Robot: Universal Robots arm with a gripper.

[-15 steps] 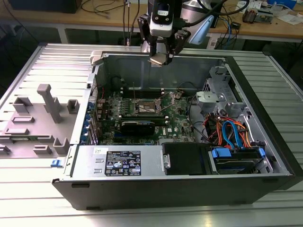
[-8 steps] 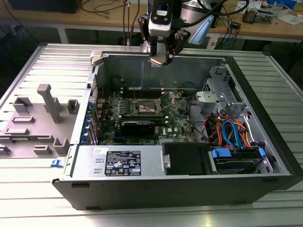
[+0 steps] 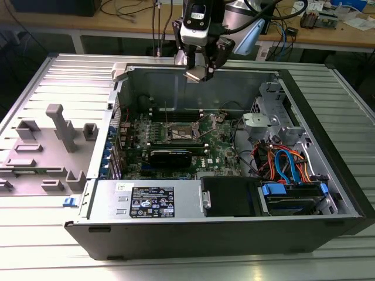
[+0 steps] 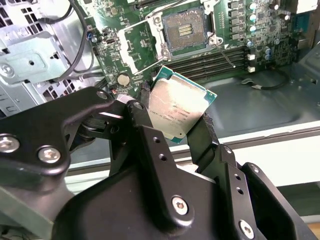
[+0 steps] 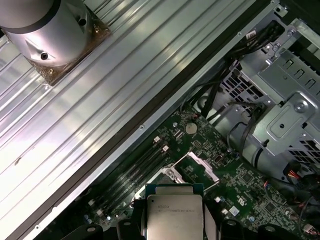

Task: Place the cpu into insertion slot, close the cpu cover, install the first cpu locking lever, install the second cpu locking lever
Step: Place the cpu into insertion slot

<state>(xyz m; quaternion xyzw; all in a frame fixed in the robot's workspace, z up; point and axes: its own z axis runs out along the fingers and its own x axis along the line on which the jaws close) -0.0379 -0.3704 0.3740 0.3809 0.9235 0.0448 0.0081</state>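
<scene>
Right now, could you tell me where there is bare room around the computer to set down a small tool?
The ribbed table is bare along the near side of the computer case, and beyond the grey fixture on the exterior view's left. Inside, board and cables crowd the case.

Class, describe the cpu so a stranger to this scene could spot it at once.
Start at the open computer case and look above its far wall, where the arm's black claw hangs. Pinched in it is the cpu, a flat square chip; unlike the green motherboard parts below, its top is bare silvery metal.
</scene>
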